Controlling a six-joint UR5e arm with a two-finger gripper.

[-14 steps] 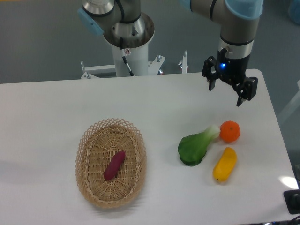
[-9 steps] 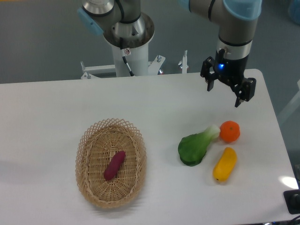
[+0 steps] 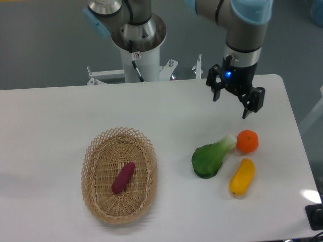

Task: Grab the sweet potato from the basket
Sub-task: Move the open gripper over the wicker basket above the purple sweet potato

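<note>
The sweet potato [image 3: 123, 177], a small dark magenta-purple tuber, lies slanted in the middle of the oval tan wicker basket [image 3: 92, 156] at the table's front left. My gripper [image 3: 231, 104] hangs above the back right of the table, far to the right of the basket and behind the orange fruit. Its two fingers are spread apart and hold nothing.
A green leafy vegetable [image 3: 211, 158], a round orange fruit [image 3: 247, 141] and a yellow oblong vegetable [image 3: 241, 177] lie close together at the right. The robot's base column [image 3: 137, 48] stands behind the table's far edge. The table's right edge is near the produce.
The gripper has moved a little to the left, still open and empty. Nothing on the table has moved.
</note>
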